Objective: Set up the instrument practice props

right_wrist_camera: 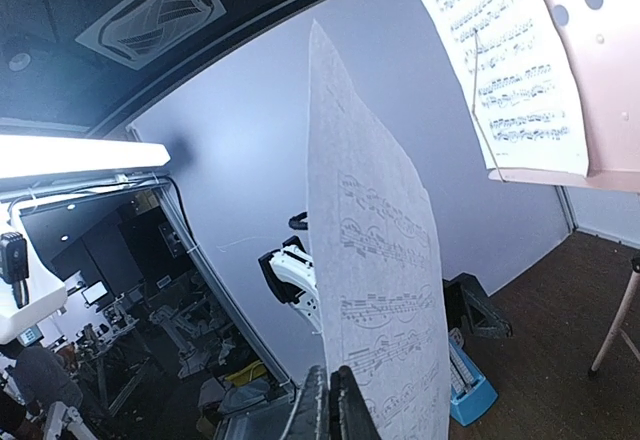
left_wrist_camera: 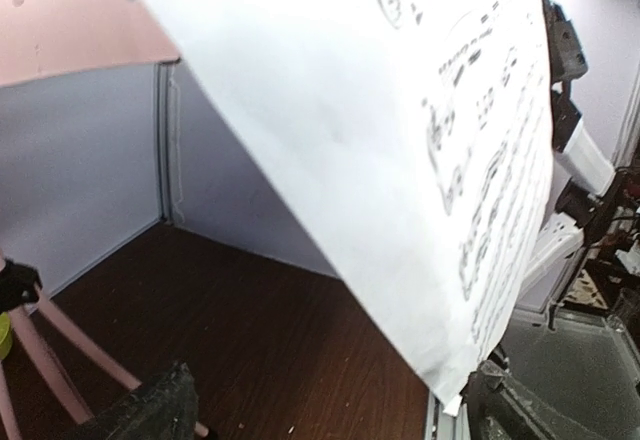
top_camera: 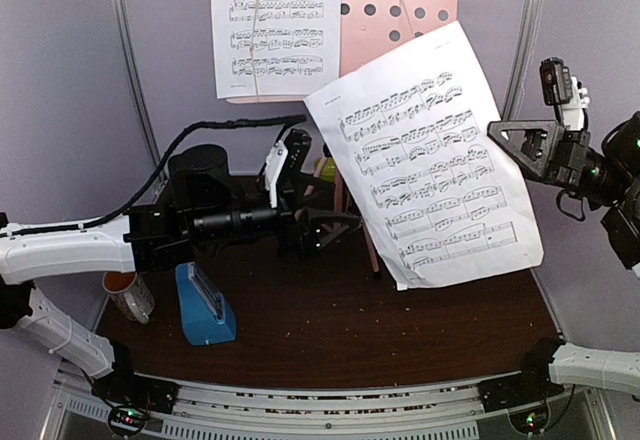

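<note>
The pink music stand (top_camera: 420, 0) stands at the back, with one sheet-music page (top_camera: 275, 25) resting on the left half of its desk. A second page (top_camera: 435, 160) hangs tilted in the air in front of the stand. My right gripper (top_camera: 497, 132) is shut on that page's right edge; in the right wrist view the fingers (right_wrist_camera: 335, 400) pinch the page (right_wrist_camera: 375, 290) edge-on. My left gripper (top_camera: 318, 195) is open and empty, raised in front of the stand's pole, by the held page's left edge. The blue metronome (top_camera: 205, 305) stands on the table at the front left.
A cream mug (top_camera: 128, 295) sits at the table's left edge beside the metronome. A lime-green bowl (top_camera: 325, 168) shows partly behind my left gripper. The stand's pink legs (left_wrist_camera: 60, 350) spread over the brown table (top_camera: 400, 330). Grey walls close in the back and sides.
</note>
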### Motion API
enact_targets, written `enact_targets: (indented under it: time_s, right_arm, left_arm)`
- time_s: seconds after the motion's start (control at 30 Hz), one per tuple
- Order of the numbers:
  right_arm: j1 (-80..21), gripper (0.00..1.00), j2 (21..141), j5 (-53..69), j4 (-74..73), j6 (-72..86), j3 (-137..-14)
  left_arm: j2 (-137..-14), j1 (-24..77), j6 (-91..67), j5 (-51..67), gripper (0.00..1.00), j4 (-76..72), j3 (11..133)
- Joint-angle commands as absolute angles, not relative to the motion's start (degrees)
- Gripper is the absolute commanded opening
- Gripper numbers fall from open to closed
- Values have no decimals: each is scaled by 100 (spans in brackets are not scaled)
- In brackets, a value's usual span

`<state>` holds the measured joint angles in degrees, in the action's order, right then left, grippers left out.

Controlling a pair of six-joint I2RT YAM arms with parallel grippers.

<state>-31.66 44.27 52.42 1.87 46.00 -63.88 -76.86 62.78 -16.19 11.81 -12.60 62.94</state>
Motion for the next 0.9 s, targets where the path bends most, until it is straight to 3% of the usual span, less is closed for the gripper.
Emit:
enact_targets:
  time_s: [0.0, 0.37, 0.67, 0.87]
  right_arm:
    - [-3208, 0, 4485, 5105, 416, 4436, -6748]
    - [-3208, 0, 4745, 4608, 976, 4352, -6933]
    - [-3199, 0, 4869, 3723, 1838, 4541, -6628]
    - [-3198, 0, 5040, 3376, 1589, 4189, -6797]
  left_arm:
    - [-7960, 6268, -2041, 2152, 95, -2332, 6810]
    - [-8428, 6289, -2478, 2442, 79, -2577, 7930]
    - [-8469, 6455, -2451, 1535, 14, -2580, 8263]
    - [-8588, 6521, -2328, 512, 0, -1804, 9029]
